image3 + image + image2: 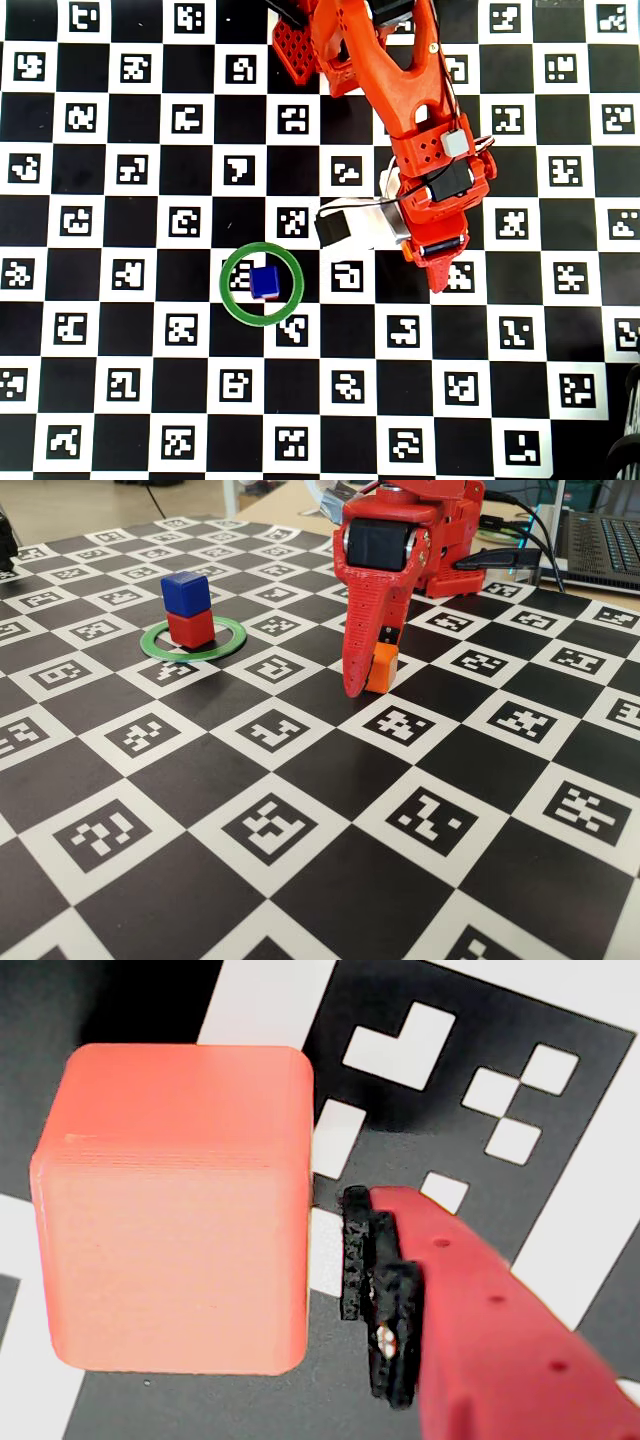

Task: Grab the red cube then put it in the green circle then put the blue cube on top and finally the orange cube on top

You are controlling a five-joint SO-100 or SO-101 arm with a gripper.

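Fixed view: blue cube [185,591] stacked on red cube [190,627], both inside thin flat green circle [193,640] on checkered marker board [300,860]. Orange cube [381,667], matte, rounded edges, sits on board right of green circle, well apart from it. Red printed gripper [362,680] down at orange cube, one finger against its near side. Wrist view: visible black-padded finger [385,1300] just beside cube, small gap; jaws spread, not clamped.

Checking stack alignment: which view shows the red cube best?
The fixed view: the red cube shows under the blue cube inside the green circle. Overhead, the blue cube hides it. The wrist view misses it.
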